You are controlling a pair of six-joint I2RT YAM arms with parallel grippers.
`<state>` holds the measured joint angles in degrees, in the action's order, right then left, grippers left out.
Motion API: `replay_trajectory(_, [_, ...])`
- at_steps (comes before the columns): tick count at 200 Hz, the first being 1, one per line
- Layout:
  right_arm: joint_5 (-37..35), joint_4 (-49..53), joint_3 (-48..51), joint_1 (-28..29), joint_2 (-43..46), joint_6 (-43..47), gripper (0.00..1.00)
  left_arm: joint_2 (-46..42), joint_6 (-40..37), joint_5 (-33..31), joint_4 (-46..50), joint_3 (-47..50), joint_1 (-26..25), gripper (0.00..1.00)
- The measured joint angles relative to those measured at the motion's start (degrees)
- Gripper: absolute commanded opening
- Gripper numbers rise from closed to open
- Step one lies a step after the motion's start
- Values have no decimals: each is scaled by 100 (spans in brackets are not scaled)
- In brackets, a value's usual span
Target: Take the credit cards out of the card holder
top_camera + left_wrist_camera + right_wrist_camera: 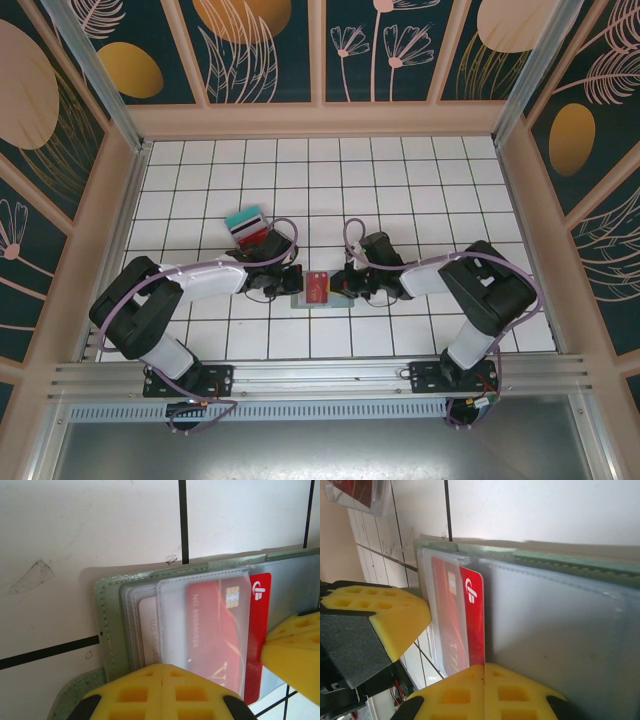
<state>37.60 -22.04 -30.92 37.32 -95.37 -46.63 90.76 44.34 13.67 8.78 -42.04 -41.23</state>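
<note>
The white tiled table is brightly, evenly lit from above. Soft shadow is cast beside the flat grey-green card holder; wrist-view foregrounds are blurred.

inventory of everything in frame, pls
card holder: one, grey-green with clear pockets, open flat on the table between the grippers
red card: one, red, partly slid out of a holder pocket
pale card: one, whitish, tucked in a pocket behind the red one
loose cards: small stack, teal on top, red with a dark stripe below, on the table beyond the left arm; exact count unclear
table: one, white tiles with dark grid lines
walls: dark teal panels with plant patterns, around the table
left gripper: yellow fingers, shut, at the holder's pocket side
right gripper: yellow fingers, shut on the red card's edge
</note>
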Motion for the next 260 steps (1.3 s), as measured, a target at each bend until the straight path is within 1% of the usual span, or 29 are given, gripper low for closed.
replay_trajectory(53, [4, 136, 170, -146, 214, 131, 0, 0, 0, 0, -2, 0, 0, 0])
replay_trajectory(59, [4, 136, 170, -151, 214, 133, 5, 0, 0, 0, -2, 0, 0, 0])
replay_trajectory(75, [13, 133, 168, -146, 212, 133, 11, 0, 0, 0, -2, 0, 0, 0])
replay_trajectory(88, [28, 138, 140, -120, 208, 133, 19, 0, 0, 0, -2, 0, 0, 0])
replay_trajectory(98, [61, 125, 74, -98, 181, 162, 20, 0, -2, 0, -2, 0, 0, 0])
replay_trajectory(122, [70, 101, -81, -46, 42, 151, 19, 0, -2, 0, -2, 0, 0, 0])
replay_trajectory(128, [70, 96, -98, -37, 13, 151, 16, 0, -2, 0, -2, -2, 0, 0])
replay_trajectory(141, [61, 96, -109, -22, -24, 140, 5, 0, -2, 0, 0, -2, 0, 0])
replay_trajectory(150, [59, 109, -111, -20, -39, 173, 2, 0, 0, 0, 0, -2, 0, 0])
replay_trajectory(201, [68, 127, -59, -92, 20, 173, 1, 0, -2, 0, 0, -2, 0, 0])
replay_trajectory(260, [63, 332, 439, -481, 686, 330, 0, 0, -24, -2, 4, -11, 0, 0])
